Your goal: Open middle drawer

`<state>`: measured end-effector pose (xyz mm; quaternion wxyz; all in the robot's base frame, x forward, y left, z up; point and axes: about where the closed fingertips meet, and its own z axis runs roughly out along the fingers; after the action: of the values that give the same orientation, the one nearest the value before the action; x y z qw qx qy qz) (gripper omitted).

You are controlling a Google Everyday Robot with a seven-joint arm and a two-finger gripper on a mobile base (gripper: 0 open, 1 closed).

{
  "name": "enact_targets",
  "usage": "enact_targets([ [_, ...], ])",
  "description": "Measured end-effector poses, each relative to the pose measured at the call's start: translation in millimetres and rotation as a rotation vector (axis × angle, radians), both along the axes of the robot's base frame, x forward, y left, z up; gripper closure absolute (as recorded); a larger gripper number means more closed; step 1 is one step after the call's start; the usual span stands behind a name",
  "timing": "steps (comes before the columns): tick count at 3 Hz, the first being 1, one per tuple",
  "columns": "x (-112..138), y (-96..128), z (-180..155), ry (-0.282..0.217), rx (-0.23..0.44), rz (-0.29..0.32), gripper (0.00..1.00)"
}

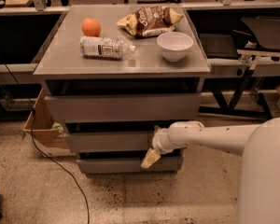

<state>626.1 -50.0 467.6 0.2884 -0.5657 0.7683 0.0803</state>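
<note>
the middle drawer [109,141] shows a flat grey handleless front, sitting level; my gripper [149,159] hangs just below its right part.

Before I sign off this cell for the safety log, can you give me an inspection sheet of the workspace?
Surface: grey cabinet top, carrying loose items.
Job's things: middle drawer, front panel showing; inside not visible.
Clutter: orange, water bottle lying on its side, chip bag, white bowl.
Grippers: gripper low at the middle drawer's right end.
Cables: black cable trailing across the floor.
Surroundings: cardboard box left of the cabinet.
</note>
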Motion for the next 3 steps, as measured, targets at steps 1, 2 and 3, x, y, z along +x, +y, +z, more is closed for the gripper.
enact_targets([
  [1, 11.6, -3.1, -5.4, -0.009, -0.008, 0.003, 0.0],
  [2, 28.9, -5.7, -20.0, -0.006, -0.008, 0.011, 0.0],
  [3, 46.4, -9.8, -38.3, 0.008, -0.007, 0.013, 0.17],
])
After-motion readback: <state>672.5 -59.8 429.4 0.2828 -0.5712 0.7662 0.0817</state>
